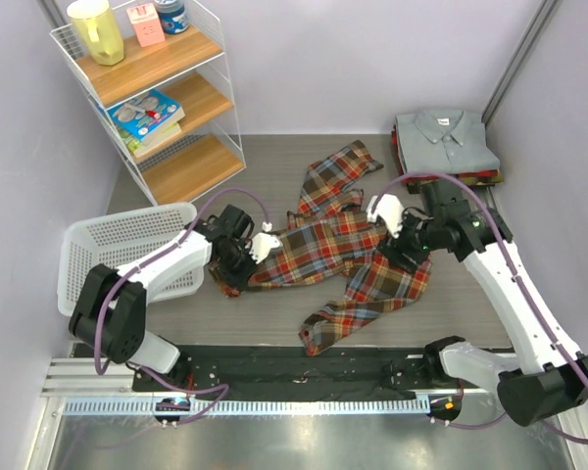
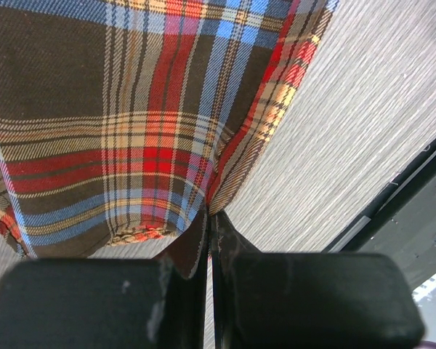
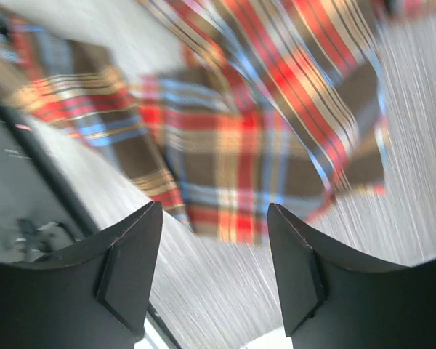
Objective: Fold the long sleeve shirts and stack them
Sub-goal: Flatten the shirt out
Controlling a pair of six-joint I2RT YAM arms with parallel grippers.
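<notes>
Fold step: plaid flannel shirt (image 1: 343, 250) lies crumpled mid-desk (image 1: 274, 166), left claw (image 2: 207, 225) clamped on its edge, right claw (image 3: 214, 218) apart and empty above it; next move likely calls for the right claw to pinch the opposite edge.

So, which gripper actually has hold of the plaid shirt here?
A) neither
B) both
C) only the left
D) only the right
C: the left gripper is pinched shut on an edge of the plaid shirt, while the right gripper stands open with nothing between its fingers.
</notes>
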